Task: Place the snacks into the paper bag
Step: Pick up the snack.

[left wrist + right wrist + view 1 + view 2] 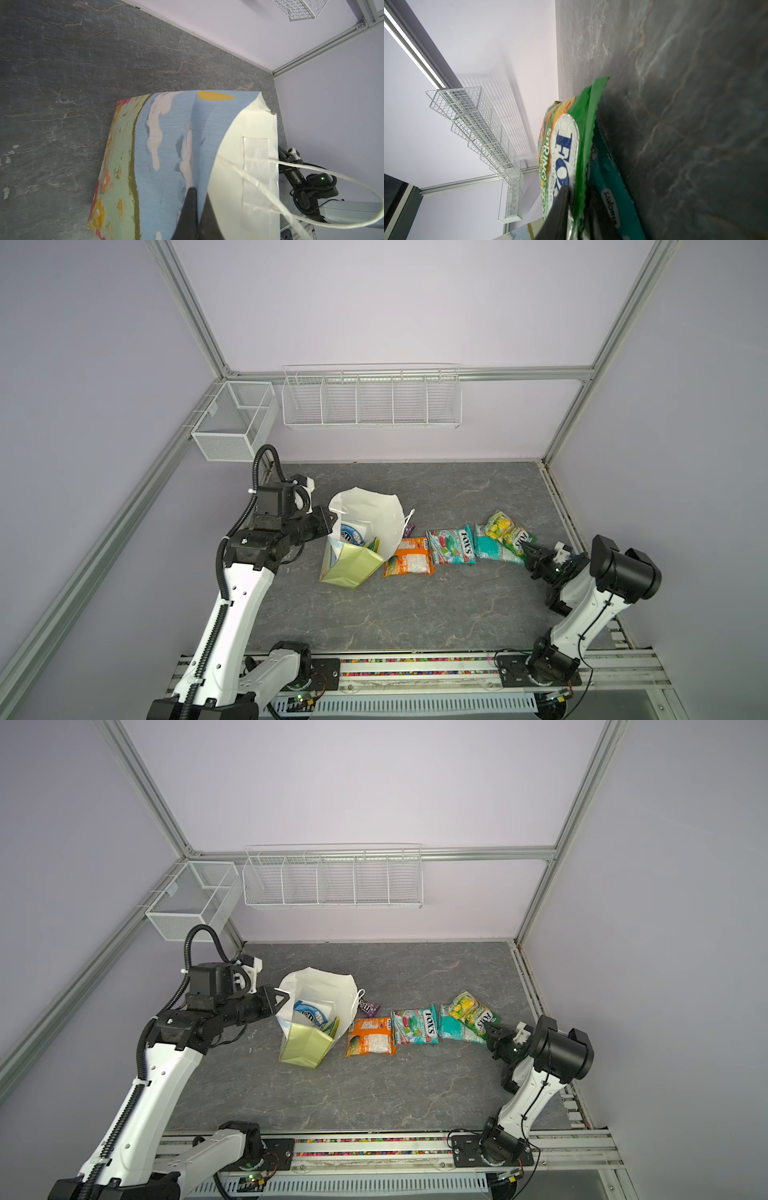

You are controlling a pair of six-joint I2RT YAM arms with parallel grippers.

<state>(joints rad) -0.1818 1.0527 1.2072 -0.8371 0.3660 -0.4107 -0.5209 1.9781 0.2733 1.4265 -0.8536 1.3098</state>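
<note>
Here, my left gripper [332, 517] pinches the rim of the bag [374, 506], which stands open just toward nine o'clock of mid-table. Both top views show its white inside, yellow-green side and a blue pack [352, 533] within; only the left wrist view shows its printed sky, clouds and sun. At three o'clock my right gripper [528, 549] clamps the green pouch [505, 531] by its crimped edge, plainest in the right wrist view.

"FOX'S" on the teal-red pouch [451, 546], second right of the paper bag [353, 568]; "FOX'S" and "SPRING" on the green pouch [566, 149].
</note>
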